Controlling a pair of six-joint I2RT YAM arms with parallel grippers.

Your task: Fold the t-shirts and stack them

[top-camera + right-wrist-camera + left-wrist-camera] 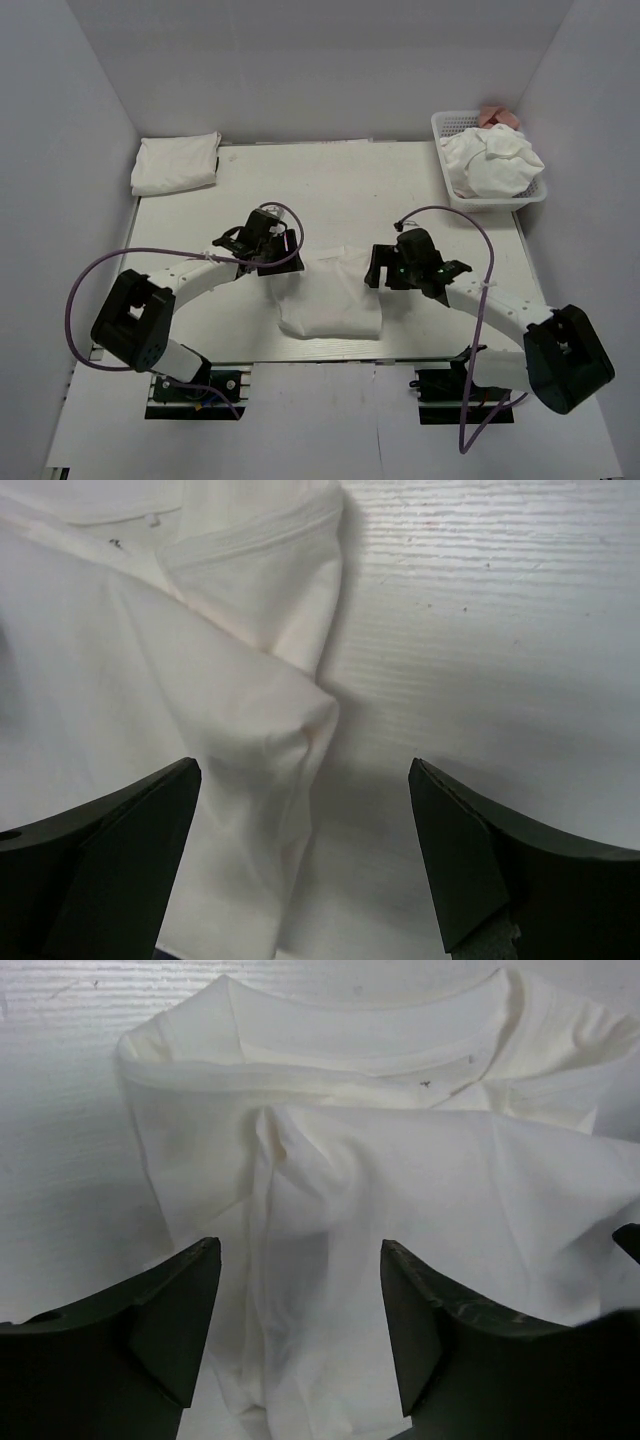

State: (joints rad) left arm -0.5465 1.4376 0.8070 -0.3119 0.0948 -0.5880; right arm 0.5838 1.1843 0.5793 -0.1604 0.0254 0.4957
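Tabletop [400, 190] bears a rumpled t-shirt [330, 300] between left claw [300, 1248] and right claw [305, 768].

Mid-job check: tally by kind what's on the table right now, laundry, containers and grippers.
T-shirt spread at centre: 1
Folded white stack, far left corner: 1
Basket: 1
Crumpled white heap in the basket: 1, shirt count unclear
Grippers: 2, left gripper and right gripper, both open
Total: 6
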